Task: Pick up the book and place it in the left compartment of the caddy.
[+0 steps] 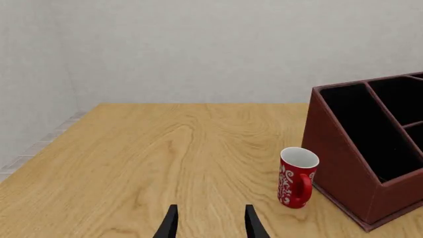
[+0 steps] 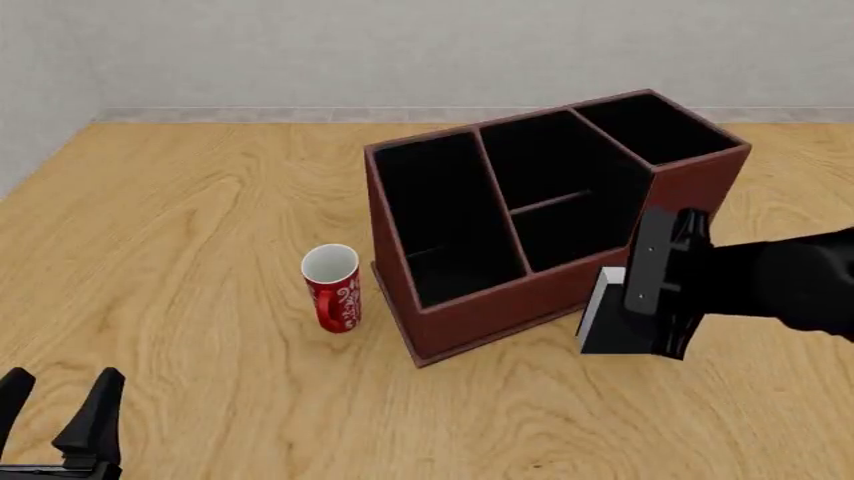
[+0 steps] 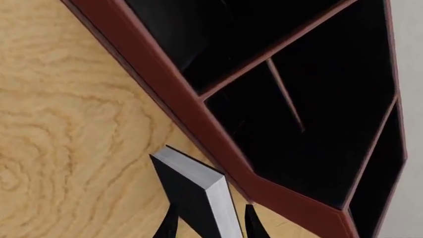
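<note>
My left fingers [image 2: 60,405] sit at about eight o'clock on the counter [image 2: 200,220], parted with nothing between them; in the left wrist view the two dark tips [image 1: 210,223] frame only bare wood.

Toward the middle stands the red-and-white mug [image 2: 332,287], upright and with nothing visible inside it. It is just beside the caddy's [image 2: 534,300] near left corner, at about nine o'clock from it, and apart from the wall. In the left wrist view the mug [image 1: 296,177] is also close to the caddy [image 1: 337,163] and not touching it.

The caddy is a reddish-brown box with a black lining and sloped sides. The left compartment [image 2: 441,215], the long narrow one nearest the mug, holds nothing I can see. The two shorter middle sections [image 2: 554,195] and the tall end section [image 2: 661,128] also show only black lining.

At about four o'clock from the caddy, just off its near right wall, my right fingers [image 2: 638,318] are open around the book [image 2: 603,318]. The book is upright, with its white page edges facing left, and I cannot tell whether it touches the counter. In the right wrist view the book [image 3: 195,196] sits between my open fingers [image 3: 210,223], close beside the caddy's rim [image 3: 198,119] and outside every compartment.
</note>
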Available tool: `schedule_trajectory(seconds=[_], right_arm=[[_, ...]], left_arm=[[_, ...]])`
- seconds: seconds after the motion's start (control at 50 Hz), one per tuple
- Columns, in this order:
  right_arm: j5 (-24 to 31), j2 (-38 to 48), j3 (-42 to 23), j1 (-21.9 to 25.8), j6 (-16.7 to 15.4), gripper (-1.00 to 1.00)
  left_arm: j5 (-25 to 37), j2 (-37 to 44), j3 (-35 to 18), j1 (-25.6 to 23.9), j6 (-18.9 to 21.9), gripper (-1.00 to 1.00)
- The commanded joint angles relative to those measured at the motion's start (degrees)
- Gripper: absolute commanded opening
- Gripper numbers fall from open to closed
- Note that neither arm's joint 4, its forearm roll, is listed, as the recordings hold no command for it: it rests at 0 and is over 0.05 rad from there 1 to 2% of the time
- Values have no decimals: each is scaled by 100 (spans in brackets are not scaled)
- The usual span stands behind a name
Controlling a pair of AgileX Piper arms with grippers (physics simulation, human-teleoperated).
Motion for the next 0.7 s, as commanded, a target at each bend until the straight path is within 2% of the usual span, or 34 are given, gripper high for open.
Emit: schedule_trajectory(seconds=[0.02,0.4,0.7], right_arm=[[-128,99,101,-66,-7,100],[-326,351,105,-290,-80,100],[-391,523,174,-212,43,100]], left_arm=[[0,0,0,0,0,100],[0,0,0,0,0,100],[0,0,0,0,0,100]])
